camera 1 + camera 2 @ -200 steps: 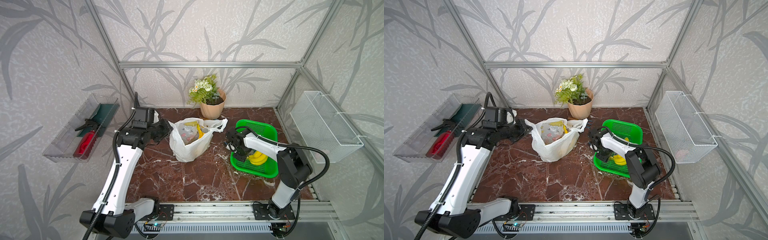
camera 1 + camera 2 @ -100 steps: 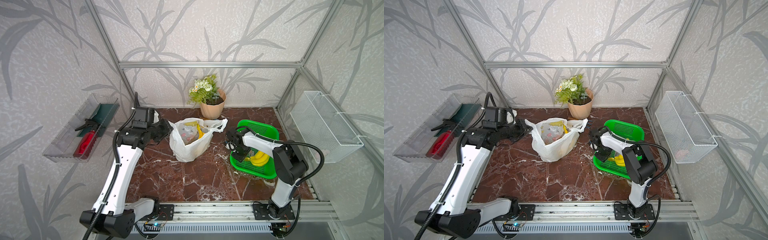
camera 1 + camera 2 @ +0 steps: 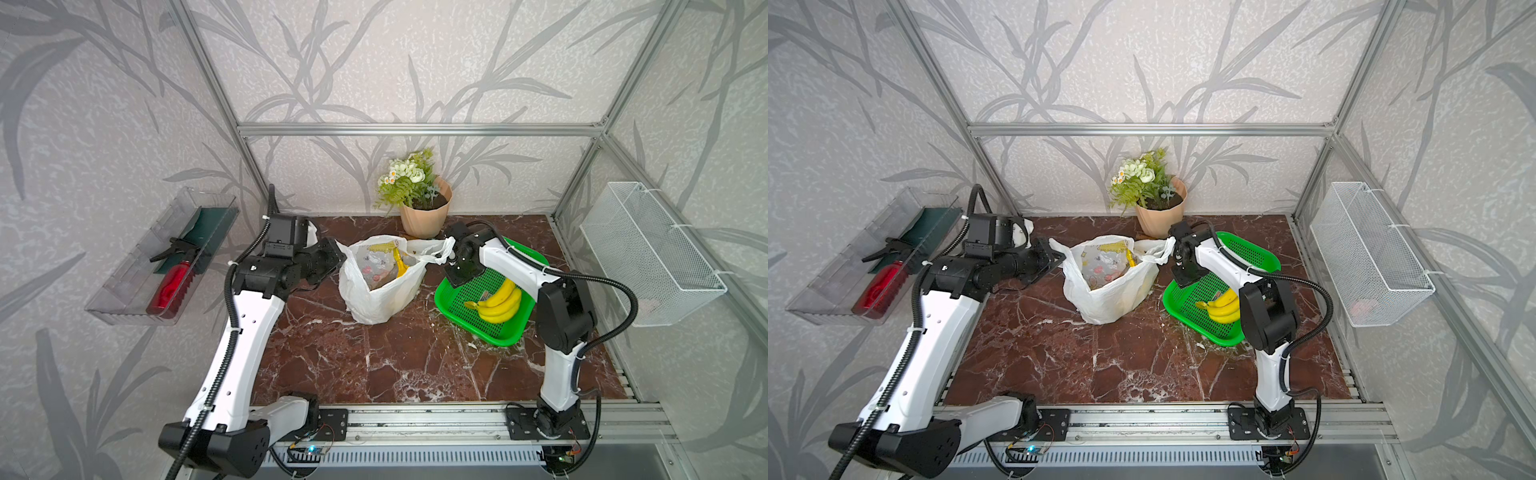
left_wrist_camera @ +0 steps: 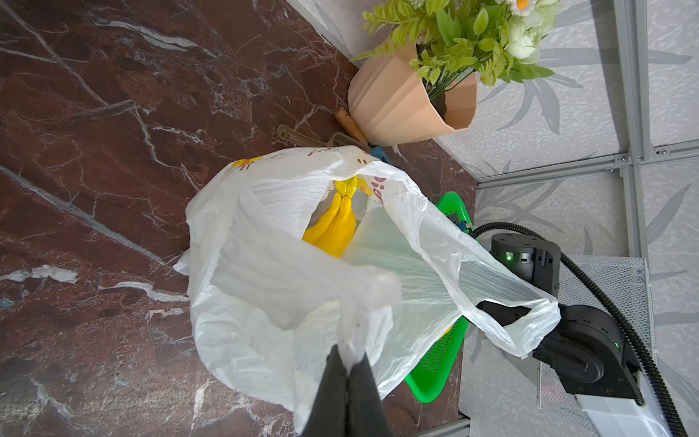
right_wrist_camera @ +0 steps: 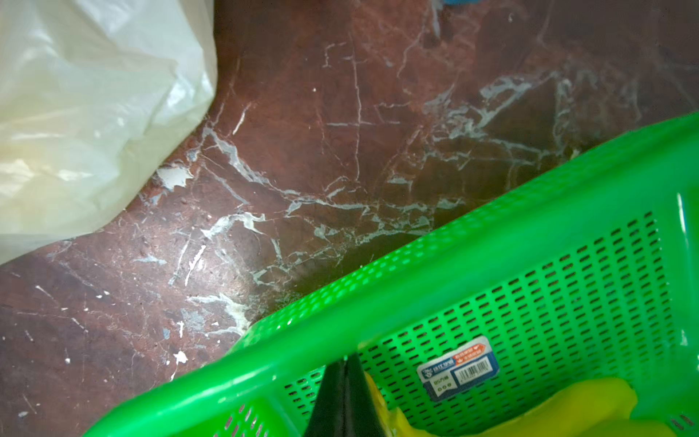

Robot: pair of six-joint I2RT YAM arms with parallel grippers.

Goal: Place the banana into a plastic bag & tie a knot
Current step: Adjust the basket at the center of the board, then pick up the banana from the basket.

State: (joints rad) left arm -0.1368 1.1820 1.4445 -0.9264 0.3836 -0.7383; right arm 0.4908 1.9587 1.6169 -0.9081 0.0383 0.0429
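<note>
Right wrist view: the right gripper [image 5: 345,372] has just snapped shut above the green basket [image 5: 491,242], tips together with no plastic visible between them, so the nearby handle [image 3: 442,249] looks missed. Beyond, the left gripper [image 4: 347,369] pinches the plastic bag [image 4: 264,272] by its other strap. A banana [image 4: 334,227] lies inside; mouth open, nothing tied yet.

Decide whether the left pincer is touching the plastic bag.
Touching. In the left wrist view, the left pincer is shut on a bunched handle strip of the plastic bag.
</note>
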